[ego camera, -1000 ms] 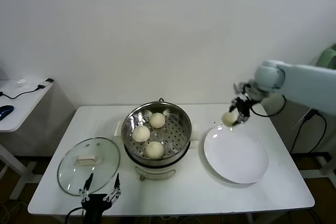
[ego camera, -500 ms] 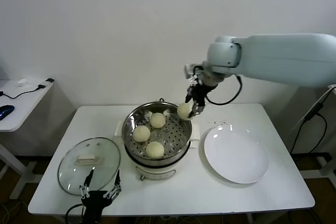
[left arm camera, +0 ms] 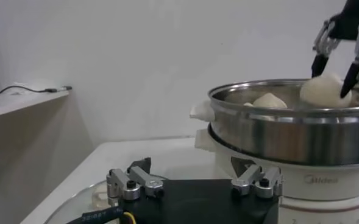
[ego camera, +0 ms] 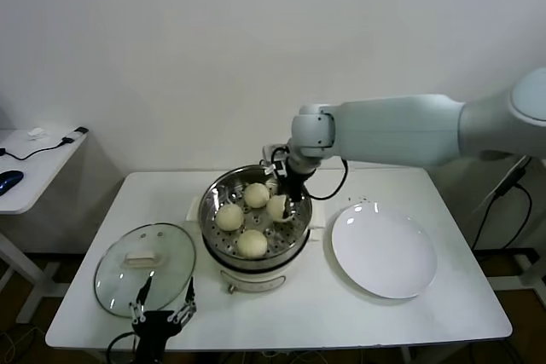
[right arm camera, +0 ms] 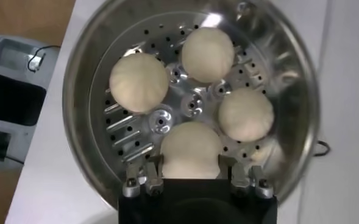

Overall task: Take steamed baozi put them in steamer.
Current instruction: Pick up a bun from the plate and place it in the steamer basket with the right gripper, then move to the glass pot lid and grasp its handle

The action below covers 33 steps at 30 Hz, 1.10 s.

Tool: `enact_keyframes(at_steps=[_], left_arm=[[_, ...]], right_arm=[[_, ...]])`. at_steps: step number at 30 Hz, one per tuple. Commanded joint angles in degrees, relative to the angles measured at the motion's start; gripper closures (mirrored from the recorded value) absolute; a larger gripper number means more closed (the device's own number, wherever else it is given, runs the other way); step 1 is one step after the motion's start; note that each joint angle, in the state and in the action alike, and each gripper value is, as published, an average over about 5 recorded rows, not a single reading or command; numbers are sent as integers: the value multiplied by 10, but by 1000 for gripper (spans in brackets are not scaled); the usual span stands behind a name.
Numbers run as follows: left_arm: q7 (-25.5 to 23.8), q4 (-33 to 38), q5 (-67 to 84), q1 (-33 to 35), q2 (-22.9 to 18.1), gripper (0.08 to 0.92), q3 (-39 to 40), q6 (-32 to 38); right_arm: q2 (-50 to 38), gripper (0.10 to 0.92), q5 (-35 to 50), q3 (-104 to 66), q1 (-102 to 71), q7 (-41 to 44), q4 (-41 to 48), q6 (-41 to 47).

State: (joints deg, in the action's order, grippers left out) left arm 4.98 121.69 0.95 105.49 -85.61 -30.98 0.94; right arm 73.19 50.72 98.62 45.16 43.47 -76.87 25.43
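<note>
Item 1, right gripper [ego camera: 282,202]: clamped on the 4th baozi [ego camera: 277,207], which you hold inside the rim of the steamer [ego camera: 215,190], on its right side, above the perforated tray [right arm camera: 161,122]. In the right wrist view the fingers [right arm camera: 147,178] pinch the bun at its 2 flanks, and whether its underside has touched the tray you cannot tell.

Item 2, held baozi: judge it light, soft and springy, with a smooth skin that dents under a hard squeeze (and may cling a little to the pads on release). Take such a bun across its widest girth, low on the sides, with only enough pressure to carry it; a pinch near the crown would likely tear or slip.

Item 3, 3 baozi [ego camera: 240,216] already on the tray: 1 at the back, 1 at the left, 1 at the front, set apart from each other, leaving the right-hand spot beneath your bun free.

Item 4, plate [ego camera: 383,250]: on the table [ego camera: 444,313] just right of the steamer, holding no buns.

Item 5, glass lid [ego camera: 144,268]: lying flat to the steamer's left.

Item 6, left gripper [ego camera: 161,313]: parked at the table's near edge by the lid, fingers spread wide, carrying nothing.
</note>
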Motion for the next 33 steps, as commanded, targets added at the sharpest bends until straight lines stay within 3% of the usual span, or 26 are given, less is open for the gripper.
enact_keyframes(at_steps=[1, 5, 12, 17, 22, 26, 33], left_arm=[[0, 1, 0, 0, 0, 177, 0, 0], [0, -2, 0, 0, 0, 177, 0, 0], [0, -1, 0, 0, 0, 177, 0, 1], [0, 3, 0, 4, 2, 177, -3, 2], [0, 9, 0, 8, 3, 177, -4, 3], [0, 14, 0, 12, 3, 177, -3, 7], [0, 19, 16, 11, 3, 177, -4, 22]], right_arm=[[25, 408, -25, -6, -60, -13, 28, 6], [22, 396, -24, -9, -58, -10, 27, 0], [-7, 235, -10, -39, -27, 29, 22, -50], [-70, 204, 21, -86, 3, 40, 17, -72], [-162, 203, 38, -223, -61, -107, 11, -79], [-233, 203, -6, -365, -155, -237, -1, -105], [-378, 203, -38, -606, -393, -423, -106, -92]])
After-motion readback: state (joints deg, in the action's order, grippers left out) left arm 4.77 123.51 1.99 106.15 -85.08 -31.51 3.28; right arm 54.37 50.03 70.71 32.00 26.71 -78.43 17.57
